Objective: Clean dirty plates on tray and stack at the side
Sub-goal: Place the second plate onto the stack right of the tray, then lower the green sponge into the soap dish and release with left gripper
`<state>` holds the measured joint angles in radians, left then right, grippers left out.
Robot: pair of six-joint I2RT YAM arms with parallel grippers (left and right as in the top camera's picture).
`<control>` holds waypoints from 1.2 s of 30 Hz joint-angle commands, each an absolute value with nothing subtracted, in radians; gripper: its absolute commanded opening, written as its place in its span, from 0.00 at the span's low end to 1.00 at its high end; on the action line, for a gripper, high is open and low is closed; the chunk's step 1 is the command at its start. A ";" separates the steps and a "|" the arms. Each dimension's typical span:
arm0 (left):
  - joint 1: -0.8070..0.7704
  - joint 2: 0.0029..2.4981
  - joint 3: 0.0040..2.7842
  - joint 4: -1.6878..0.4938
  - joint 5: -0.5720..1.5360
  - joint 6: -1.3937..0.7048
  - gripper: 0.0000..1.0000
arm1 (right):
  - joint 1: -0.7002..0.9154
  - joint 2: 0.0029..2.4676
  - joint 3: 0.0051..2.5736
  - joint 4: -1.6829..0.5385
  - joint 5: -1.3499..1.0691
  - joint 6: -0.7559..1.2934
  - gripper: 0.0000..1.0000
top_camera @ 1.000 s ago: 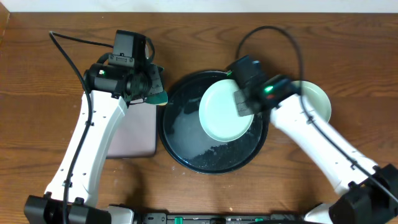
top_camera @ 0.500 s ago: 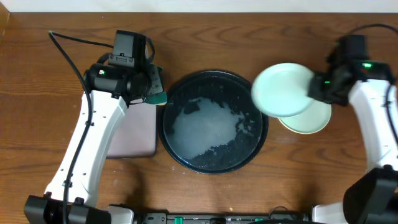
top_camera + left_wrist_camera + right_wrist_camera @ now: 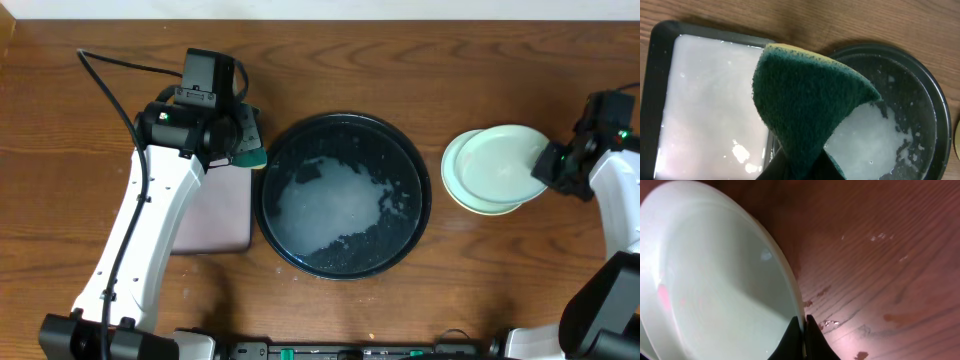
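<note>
Our right gripper [image 3: 801, 330] pinches a mint plate [image 3: 505, 162] over a second plate [image 3: 453, 186]. The overhead and left wrist views show our left gripper [image 3: 801, 166] clamping a green sponge [image 3: 800, 100].

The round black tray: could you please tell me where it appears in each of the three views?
Overhead: the round black tray at centre.
Left wrist: the tray at right, cut by the bottom edge.
Right wrist: not in it.
Landmark: the green sponge beside its left rim, in both those views.
</note>
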<state>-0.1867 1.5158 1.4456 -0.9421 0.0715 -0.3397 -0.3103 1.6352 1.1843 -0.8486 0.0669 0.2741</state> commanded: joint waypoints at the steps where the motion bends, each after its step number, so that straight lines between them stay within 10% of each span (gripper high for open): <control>1: -0.184 1.518 1.441 -0.945 0.059 -0.330 0.07 | -0.305 1.625 1.113 -0.800 0.041 0.263 0.01; 18: -0.099 1.528 1.437 -1.065 -0.020 -0.209 0.08 | -0.158 1.623 1.270 -0.927 -0.117 0.140 0.77; 36: 0.008 1.919 1.379 -1.015 -0.008 -0.188 0.07 | -0.015 1.623 1.378 -0.986 -0.117 0.140 0.84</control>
